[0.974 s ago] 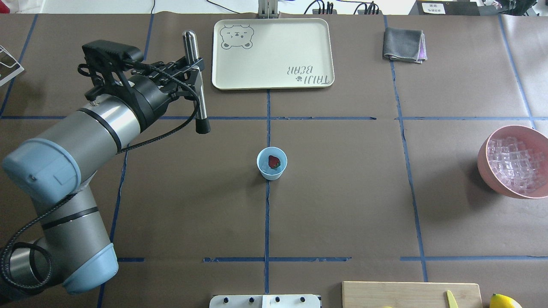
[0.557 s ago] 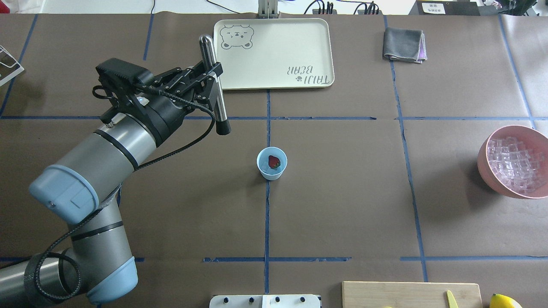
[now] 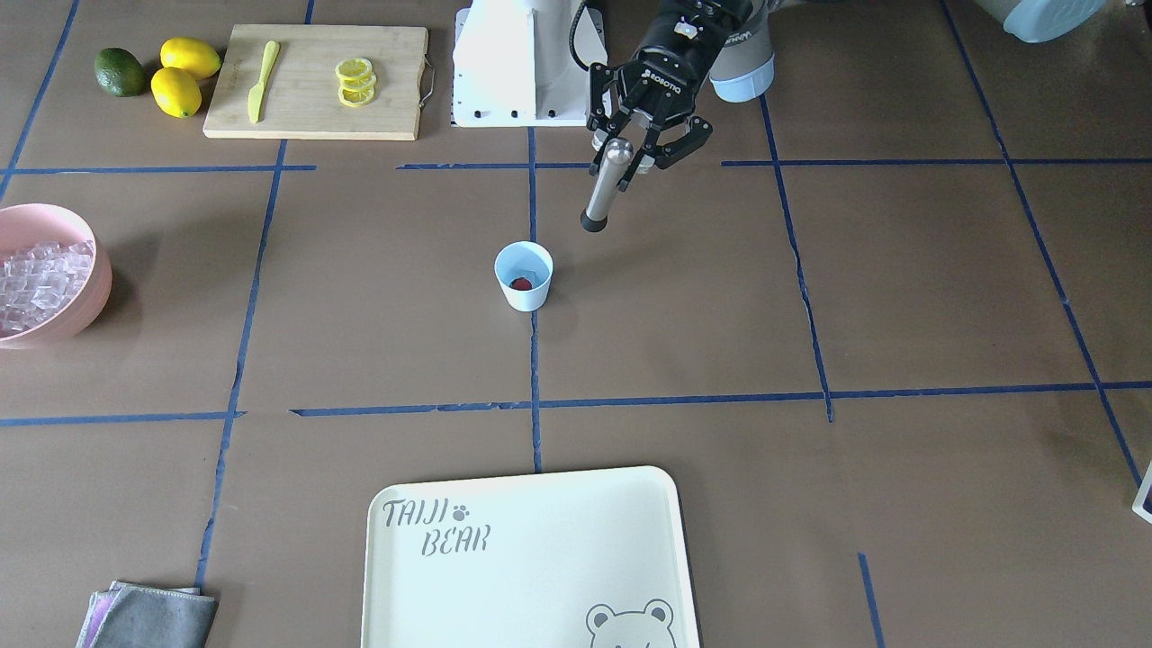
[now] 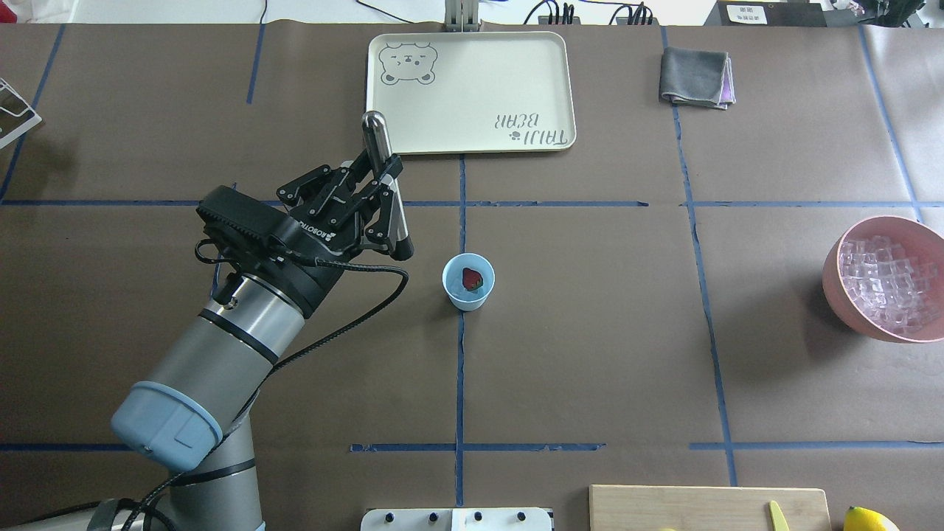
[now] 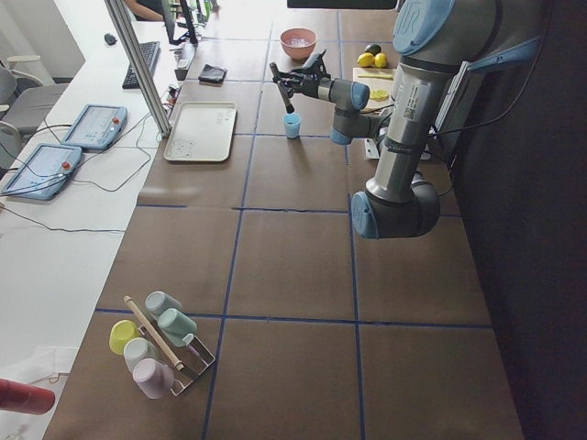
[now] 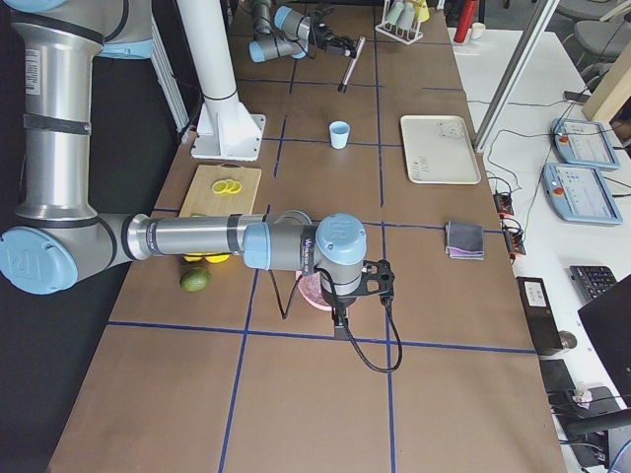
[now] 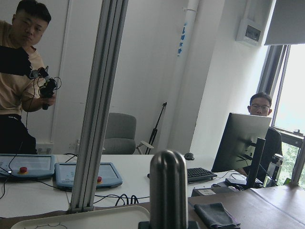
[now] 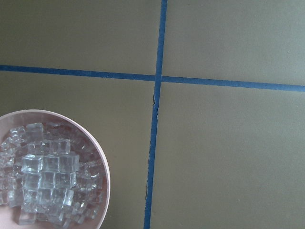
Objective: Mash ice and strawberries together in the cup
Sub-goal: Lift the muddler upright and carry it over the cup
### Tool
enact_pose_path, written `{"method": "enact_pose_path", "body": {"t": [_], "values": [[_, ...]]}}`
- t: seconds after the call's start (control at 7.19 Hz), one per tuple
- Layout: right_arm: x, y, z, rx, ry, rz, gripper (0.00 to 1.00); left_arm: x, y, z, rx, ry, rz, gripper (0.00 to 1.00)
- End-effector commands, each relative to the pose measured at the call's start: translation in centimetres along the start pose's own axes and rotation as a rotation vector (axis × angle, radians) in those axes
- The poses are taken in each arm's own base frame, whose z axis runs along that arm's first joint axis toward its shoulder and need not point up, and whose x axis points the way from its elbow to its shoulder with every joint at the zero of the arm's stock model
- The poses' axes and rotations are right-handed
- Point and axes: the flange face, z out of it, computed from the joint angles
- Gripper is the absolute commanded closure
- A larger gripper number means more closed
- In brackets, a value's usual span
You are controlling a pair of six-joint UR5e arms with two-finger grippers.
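In the front-facing view, the left gripper [image 3: 621,151] hangs above the tabletop [image 3: 900,288], its jaws clamped around a steel muddler [image 3: 605,184] near the rod's upper end. The muddler tilts, its black tip lowest, near the cup [image 3: 525,297] but not over it. The cup stands upright on a blue tape line, with 1 strawberry [image 3: 520,283] inside. The ice [image 3: 36,279] fills a pink bowl [image 3: 97,270] well apart from the cup.

From overhead, the left gripper [image 4: 385,186] sits just beside the cup [image 4: 451,291], on the robot's left of it, between the cup and a cream tray [image 4: 472,88]. The strawberry [image 4: 472,279] lies at the bottom of the cup.

In the exterior left view, the muddler's tip [image 5: 290,109] hangs above the cup [image 5: 292,126] without touching.

In the exterior right view, the right gripper [image 6: 340,317] hovers over the pink bowl [image 6: 308,292]; its jaws are wide open.

The left wrist view shows the muddler's rounded top [image 7: 168,191].

The right wrist view looks down on the ice [image 8: 45,176] piled in the bowl [image 8: 103,167].
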Motion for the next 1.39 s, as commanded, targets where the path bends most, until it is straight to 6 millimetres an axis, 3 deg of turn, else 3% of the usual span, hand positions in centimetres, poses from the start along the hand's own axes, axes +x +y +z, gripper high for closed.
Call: {"method": "enact_pose_path", "body": {"t": [0.0, 0.14, 0.28, 0.83, 0.97, 1.25], "values": [[0.0, 0.0, 0.0, -0.001, 0.0, 0.0, 0.01, 2.8, 0.1, 1.8, 0.021, -0.002, 0.021, 1.0], [0.1, 0.1, 0.1, -0.004, -0.001, 0.004, 0.01, 3.6, 1.6, 3.1, 0.032, 0.003, 0.006, 1.0], [0.1, 0.1, 0.1, -0.004, 0.001, 0.004, 0.01, 3.1, 3.4, 3.5, 0.045, 0.016, -0.013, 1.0], [0.2, 0.2, 0.2, -0.007, 0.001, 0.007, 0.01, 3.4, 7.0, 5.3, 0.057, 0.027, -0.035, 1.0], [0.3, 0.2, 0.3, -0.008, -0.001, 0.008, 0.01, 3.3, 8.9, 6.1, 0.053, 0.024, -0.029, 1.0], [0.3, 0.3, 0.3, -0.009, -0.001, 0.01, 0.01, 3.2, 10.2, 6.4, 0.041, 0.02, -0.022, 1.0]]}}
